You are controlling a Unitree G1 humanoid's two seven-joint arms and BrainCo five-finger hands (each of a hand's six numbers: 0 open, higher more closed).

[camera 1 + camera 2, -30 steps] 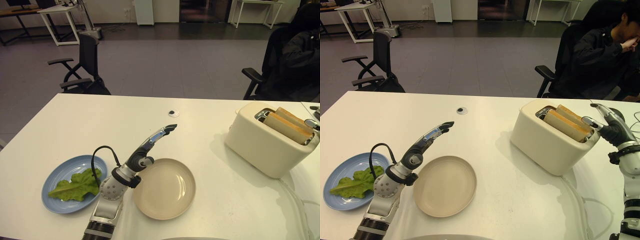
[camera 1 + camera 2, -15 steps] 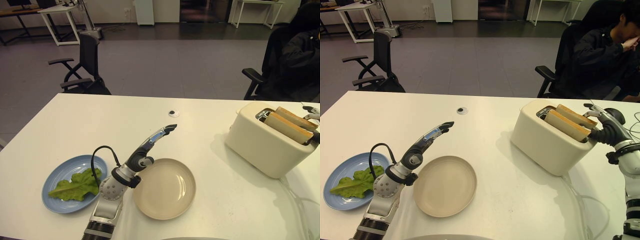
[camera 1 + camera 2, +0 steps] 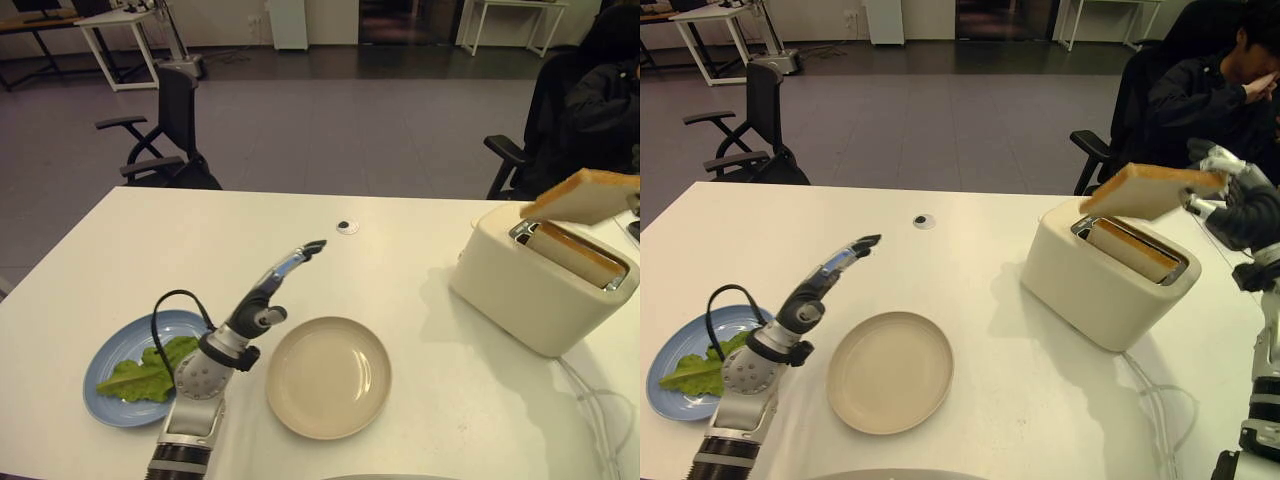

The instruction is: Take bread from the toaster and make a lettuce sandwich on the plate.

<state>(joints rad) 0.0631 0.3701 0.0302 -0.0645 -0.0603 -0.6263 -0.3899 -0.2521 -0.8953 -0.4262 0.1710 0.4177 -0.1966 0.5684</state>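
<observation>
**Slice held above the toaster, plate bare**

A white table (image 3: 1020,410) takes up the foreground. Beyond it is a grey floor (image 3: 330,130) with a black office chair (image 3: 168,125) and pale desks along the far wall. A cream toaster (image 3: 1105,285) stands on the right of the table, its cable (image 3: 1162,400) trailing toward the near edge. A small round fitting (image 3: 925,221) sits near the far side.

The right hand (image 3: 1238,205) is raised over the toaster's right end. Its fingers grip one end of a slice of bread (image 3: 1145,190), which hangs tilted just above the slots, apart from them. A second slice (image 3: 1132,250) stands in a slot.

The left hand (image 3: 825,275) is held above the table between the beige plate (image 3: 890,372) and the blue plate (image 3: 120,345), fingers stretched out and holding nothing. The lettuce (image 3: 140,375) lies on the blue plate.
</observation>
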